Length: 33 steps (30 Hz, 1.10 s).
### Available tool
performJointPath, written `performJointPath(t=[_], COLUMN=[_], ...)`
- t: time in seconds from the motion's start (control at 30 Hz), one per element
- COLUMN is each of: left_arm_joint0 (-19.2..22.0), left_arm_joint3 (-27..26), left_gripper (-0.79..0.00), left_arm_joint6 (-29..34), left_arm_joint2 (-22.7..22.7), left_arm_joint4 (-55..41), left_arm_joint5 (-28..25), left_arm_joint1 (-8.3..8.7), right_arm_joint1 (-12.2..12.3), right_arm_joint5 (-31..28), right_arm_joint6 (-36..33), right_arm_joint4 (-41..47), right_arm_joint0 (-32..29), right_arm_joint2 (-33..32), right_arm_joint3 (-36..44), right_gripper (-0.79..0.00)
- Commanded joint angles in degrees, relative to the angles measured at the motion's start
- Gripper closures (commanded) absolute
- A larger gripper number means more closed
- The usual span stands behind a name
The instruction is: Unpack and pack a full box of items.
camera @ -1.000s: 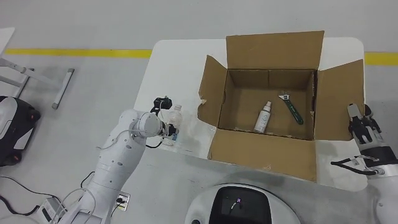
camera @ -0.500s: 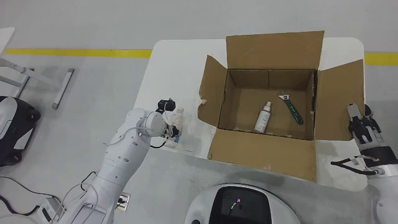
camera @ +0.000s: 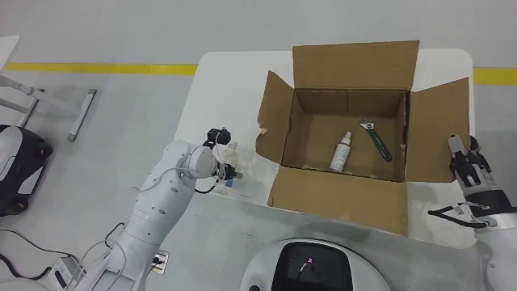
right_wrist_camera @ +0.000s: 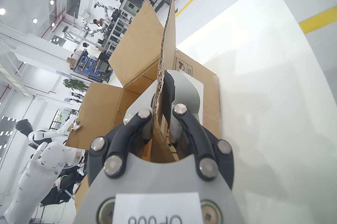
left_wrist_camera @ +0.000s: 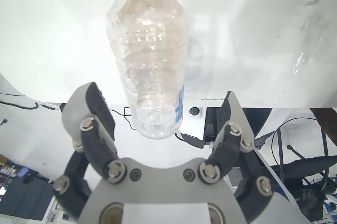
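The white tabletop (camera: 230,89) leaves us little margin along its near left edge, and that is where trouble could start. The cardboard box (camera: 339,198) stands open on it. Its right flap (camera: 436,129) is pinched edge-on in the closed right hand (right_wrist_camera: 162,93). If that arm pulls or twists, we judge the flap could tear or the whole box could slide, since only 2 items weigh it down.

The left hand (left_wrist_camera: 160,100) is spread open, with its fingers on either side of the clear plastic bottle (left_wrist_camera: 147,51) and not touching it. The bottle seems to lie on its side at the tabletop's edge, well apart from the box. Its cap points inward and its base juts past the edge. It looks light and round, so we think a nudge from the hand could roll or tip it to the floor.

Inside the box lie a white spray bottle (camera: 342,152) and, near it, a green-handled wrench (camera: 376,141), both not yet unpacked.
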<state>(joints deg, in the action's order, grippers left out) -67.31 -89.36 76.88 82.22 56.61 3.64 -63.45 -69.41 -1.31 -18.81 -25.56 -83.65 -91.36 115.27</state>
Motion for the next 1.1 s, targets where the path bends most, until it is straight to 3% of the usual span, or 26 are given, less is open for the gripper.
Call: performJointPath(t=[0.0,0.37,0.6,0.63,0.67,0.7,0.73,0.83,1.07], left_arm_joint0=[-0.6,-6.0,-9.0,-9.1,-9.2,-9.1,-8.9,-7.9,-7.1], left_arm_joint3=[-1.7,-19.8,-30.9,-32.1,-33.0,-33.9,-34.4,-34.3,-39.1], left_gripper=[-0.785,-0.785,-0.785,-0.785,-0.785,-0.785,-0.785,-0.785,-0.785], left_arm_joint6=[0.3,8.1,10.3,10.2,10.2,10.1,10.3,11.1,11.1], left_arm_joint2=[1.2,14.9,22.2,22.5,22.8,22.8,22.6,20.7,16.7], left_arm_joint4=[-0.5,-13.2,-21.6,-23.0,-24.1,-25.6,-27.8,-36.3,-35.8], left_arm_joint5=[-0.3,-2.3,-4.8,-5.4,-5.7,-6.1,-6.5,-9.1,-11.2], left_arm_joint1=[0.24,1.95,2.82,2.90,2.99,3.07,3.12,3.57,5.37], right_arm_joint1=[-0.1,-0.3,-0.3,-0.3,-0.2,-0.2,-0.2,-0.1,0.1], right_arm_joint5=[-0.7,-4.4,-3.0,-2.9,-2.9,-2.9,-2.9,-3.7,-5.2], right_arm_joint6=[0.1,-1.7,-1.6,-1.5,-1.4,-1.3,-1.1,0.0,5.7], right_arm_joint4=[1.4,7.3,6.7,6.5,6.5,6.4,6.0,4.7,-2.3], right_arm_joint0=[0.3,2.0,2.6,2.6,2.6,2.5,2.4,1.9,-0.9], right_arm_joint2=[0.3,3.3,4.0,4.1,4.1,4.0,3.9,3.4,0.6], right_arm_joint3=[-0.7,-3.1,-4.2,-4.2,-4.2,-4.1,-3.9,-3.3,1.3], right_gripper=[0.000,0.000,0.000,-0.326,-0.542,-0.727,-0.785,-0.785,-0.785])
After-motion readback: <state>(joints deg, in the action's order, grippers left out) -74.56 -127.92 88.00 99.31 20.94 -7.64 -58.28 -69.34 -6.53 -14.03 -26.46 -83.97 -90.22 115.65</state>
